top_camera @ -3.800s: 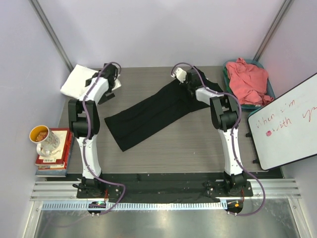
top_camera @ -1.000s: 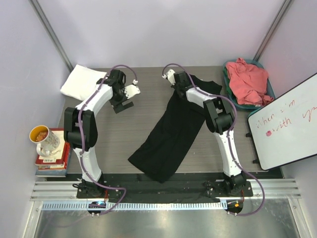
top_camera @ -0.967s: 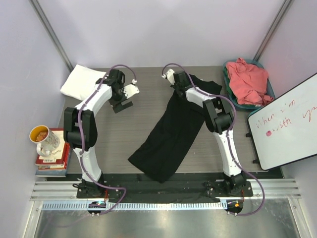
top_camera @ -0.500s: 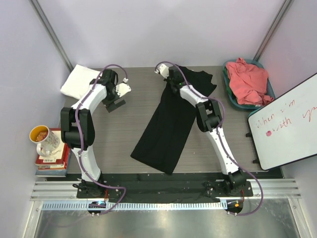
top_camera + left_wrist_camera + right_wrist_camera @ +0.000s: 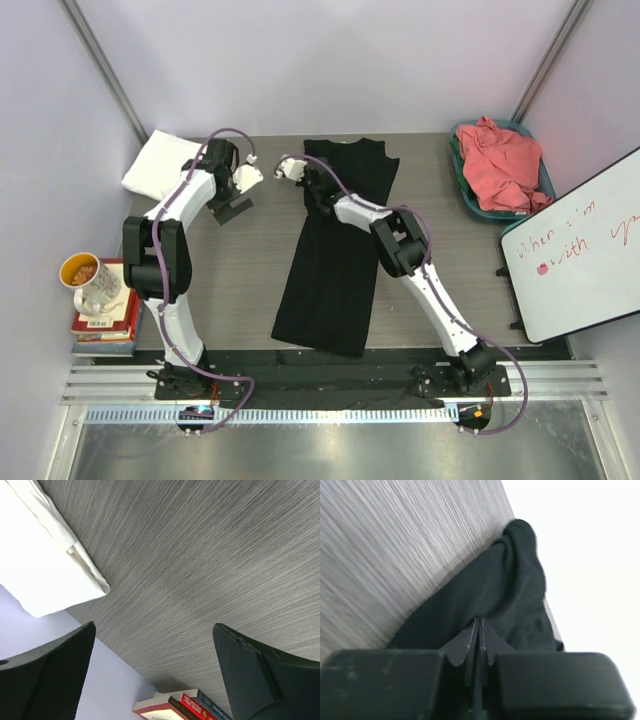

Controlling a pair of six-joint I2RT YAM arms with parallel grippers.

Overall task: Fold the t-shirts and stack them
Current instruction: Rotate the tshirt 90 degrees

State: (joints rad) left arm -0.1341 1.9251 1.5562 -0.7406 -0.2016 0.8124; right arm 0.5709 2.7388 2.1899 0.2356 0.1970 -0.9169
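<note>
Seen from above, a black t-shirt [image 5: 335, 270] lies in a long narrow strip down the middle of the table [image 5: 250, 290], from far edge to near edge. The right fingers [image 5: 474, 632] are pinched together on a bunched fold at its far left edge. The left fingers [image 5: 232, 207] stand wide apart near a folded white t-shirt [image 5: 160, 165] in the far left corner. A coral t-shirt [image 5: 500, 160] lies crumpled in a teal bin [image 5: 458, 150] at far right.

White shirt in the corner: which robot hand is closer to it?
Left. The left gripper hangs open just beside the folded white shirt, not touching it. The right gripper is farther away, pinching the far end of the black shirt.
</note>
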